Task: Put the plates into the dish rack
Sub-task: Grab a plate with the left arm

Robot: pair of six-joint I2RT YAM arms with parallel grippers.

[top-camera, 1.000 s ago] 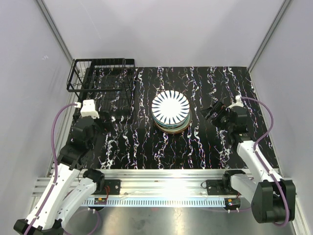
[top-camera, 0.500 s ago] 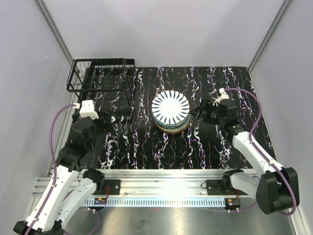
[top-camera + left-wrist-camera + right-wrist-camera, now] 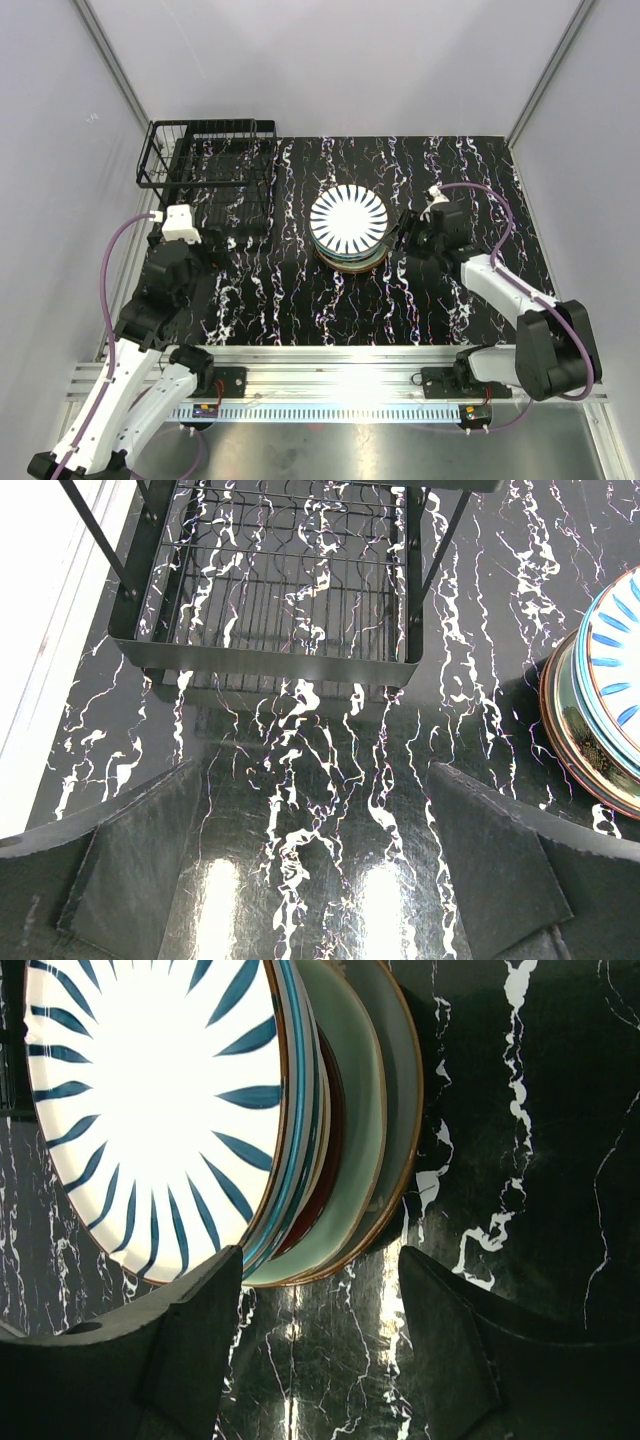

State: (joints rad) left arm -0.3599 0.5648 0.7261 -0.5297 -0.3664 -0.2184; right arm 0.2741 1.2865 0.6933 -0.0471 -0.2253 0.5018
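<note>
The plates (image 3: 348,225) stand in one stack at the middle of the black marbled table; the top plate (image 3: 150,1090) is white with dark radial stripes, and teal, red, pale green and brown rims show under it. My right gripper (image 3: 403,232) is open at the stack's right edge. In the right wrist view its (image 3: 322,1260) jaws straddle the rim, one finger by the striped plate and the other over bare table, and nothing is clamped. The dish rack (image 3: 210,160) of black wire stands at the back left, with nothing in it (image 3: 280,590). Just in front of it my left gripper (image 3: 315,775) hovers wide open.
In the left wrist view the stack's edge (image 3: 600,710) shows at the far right. Grey walls close in the table on both sides and at the back. An aluminium rail (image 3: 330,360) with the arm bases runs along the near edge.
My right gripper has moved left, from well right of the stack up to its rim, and its jaws have narrowed a little. The left arm has not moved.
</note>
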